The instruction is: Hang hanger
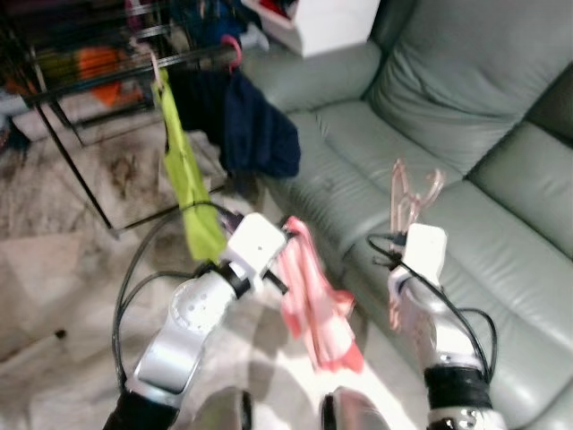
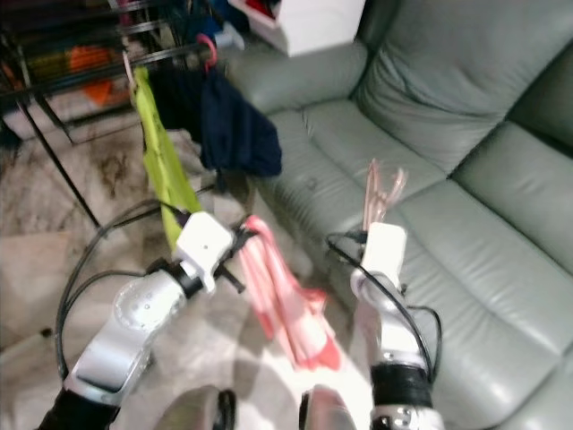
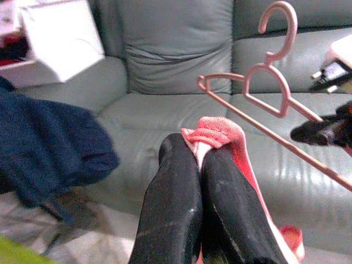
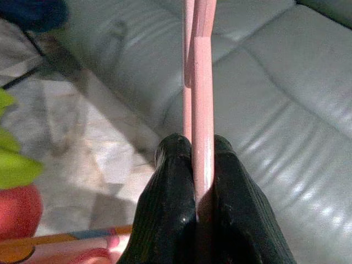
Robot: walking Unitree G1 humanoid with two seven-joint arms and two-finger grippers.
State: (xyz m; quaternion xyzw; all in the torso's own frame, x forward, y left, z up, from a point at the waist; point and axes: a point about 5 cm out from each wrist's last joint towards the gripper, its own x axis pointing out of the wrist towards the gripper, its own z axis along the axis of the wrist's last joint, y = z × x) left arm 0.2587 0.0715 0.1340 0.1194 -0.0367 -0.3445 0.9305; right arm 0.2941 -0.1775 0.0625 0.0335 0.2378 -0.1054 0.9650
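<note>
Beside the sofa (image 1: 466, 107), the right tool (image 4: 195, 165) is clamping the pink hanger (image 3: 275, 82) edge-on and the left tool (image 3: 199, 165) is pinching the pink garment (image 1: 313, 305), which risks slipping loose during threading.

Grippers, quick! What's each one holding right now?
Left gripper: fingers shut on the pink cloth.
Right gripper: fingers shut on the pink hanger.

We see a thin pink plastic hanger (image 3: 275, 93), hook uppermost, held in the air above the sofa (image 1: 466, 107).
</note>
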